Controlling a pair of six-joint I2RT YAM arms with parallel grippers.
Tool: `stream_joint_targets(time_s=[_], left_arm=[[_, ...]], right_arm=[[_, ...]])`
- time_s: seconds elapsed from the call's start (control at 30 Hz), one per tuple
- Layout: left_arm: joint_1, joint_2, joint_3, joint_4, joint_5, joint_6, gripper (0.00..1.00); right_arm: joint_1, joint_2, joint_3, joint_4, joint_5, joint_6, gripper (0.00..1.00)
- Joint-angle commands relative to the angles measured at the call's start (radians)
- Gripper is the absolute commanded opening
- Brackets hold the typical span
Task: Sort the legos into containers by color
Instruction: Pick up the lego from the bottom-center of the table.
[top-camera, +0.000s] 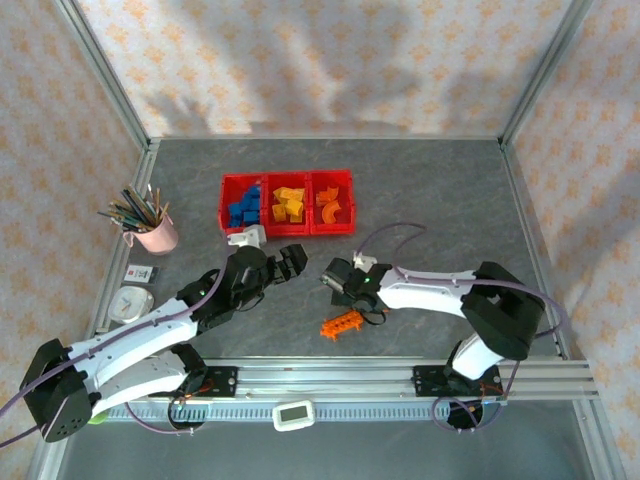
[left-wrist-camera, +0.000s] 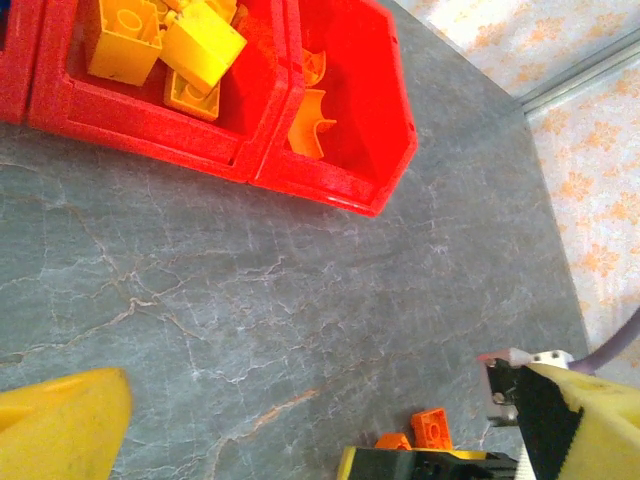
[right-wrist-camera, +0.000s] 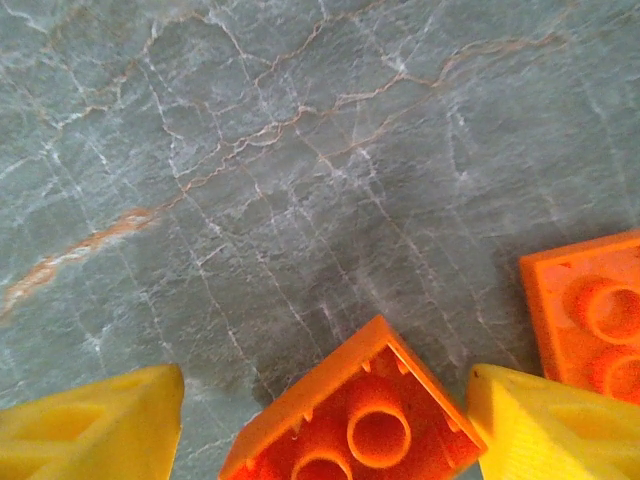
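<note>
The red containers (top-camera: 285, 179) stand at mid-table, with blue legos (top-camera: 243, 207) in the left bin, yellow legos (top-camera: 290, 203) in the middle and orange curved legos (top-camera: 332, 205) in the right. The left wrist view shows the yellow legos (left-wrist-camera: 165, 45) and orange curved legos (left-wrist-camera: 308, 118). My right gripper (right-wrist-camera: 325, 380) is open and low over the table around an upturned orange brick (right-wrist-camera: 365, 420). The right finger (right-wrist-camera: 545, 425) touches the brick; the left finger (right-wrist-camera: 95, 430) stands apart. A second orange brick (right-wrist-camera: 590, 320) lies beside it. My left gripper (left-wrist-camera: 325, 380) hangs open and empty.
A long toothed orange piece (top-camera: 345, 323) lies near the front rail. A pink pencil cup (top-camera: 153, 233), a white timer (top-camera: 130, 303) and a small card (top-camera: 141, 272) sit at the left. A white part of my left wrist shows by the bins' front left corner.
</note>
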Motion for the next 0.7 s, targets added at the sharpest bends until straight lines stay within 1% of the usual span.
stream_joint_targets(time_s=[0.0,0.1,0.23,0.5,0.67], left_arm=[[-0.004,-0.031,-0.007,-0.045,-0.044,0.021,0.99],[-0.003,-0.037,-0.007,-0.052,-0.05,0.023,0.99],[-0.003,-0.04,-0.007,-0.055,-0.054,0.023,0.99],[-0.003,-0.05,-0.012,-0.057,-0.058,0.023,0.99],[0.0,-0.058,-0.013,-0.06,-0.06,0.027,0.99]], right_arm=[[0.007,0.034,0.037,0.009,0.01,-0.016,0.74],[0.006,0.043,0.04,0.02,0.014,-0.018,0.74],[0.007,0.059,0.042,0.031,0.02,-0.021,0.7],[0.007,0.086,0.061,0.047,0.037,-0.036,0.57],[0.007,0.113,0.089,0.052,0.058,-0.05,0.5]])
